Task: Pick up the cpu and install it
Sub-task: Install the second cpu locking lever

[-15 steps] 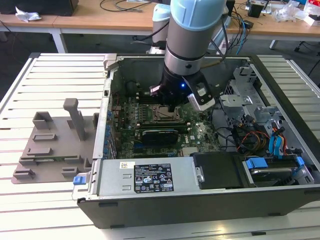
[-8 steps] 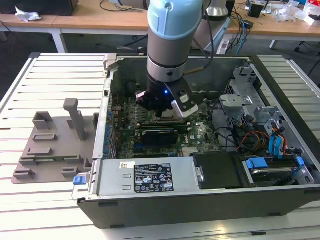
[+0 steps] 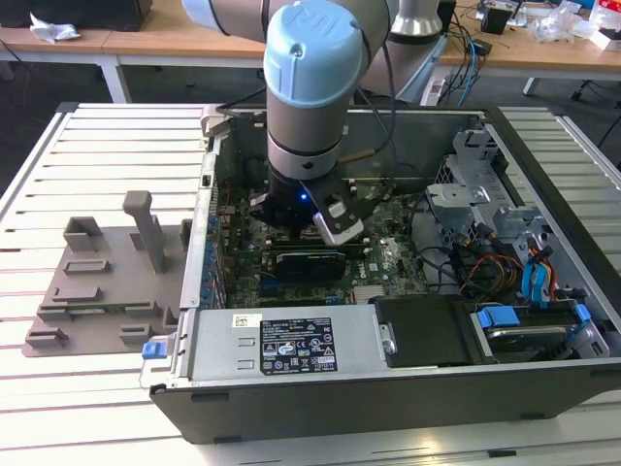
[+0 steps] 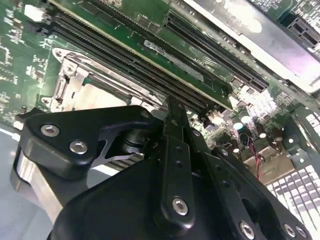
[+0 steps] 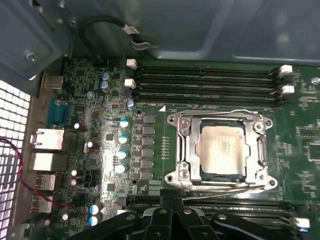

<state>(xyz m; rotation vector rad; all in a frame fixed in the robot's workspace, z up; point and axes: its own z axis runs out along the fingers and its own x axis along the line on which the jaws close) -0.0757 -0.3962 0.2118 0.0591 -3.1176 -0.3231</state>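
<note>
One cpu [image 5: 223, 150], and we see it already sitting inside the socket frame [image 5: 182, 150].
The gripper [image 5: 167, 210] hangs just beside that frame; we reckon its fingers are together, holding nothing, with seating left to check.

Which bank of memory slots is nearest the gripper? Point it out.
The bank running between the gripper and the socket that holds the cpu. The other bank lies on the socket's far side.
</note>
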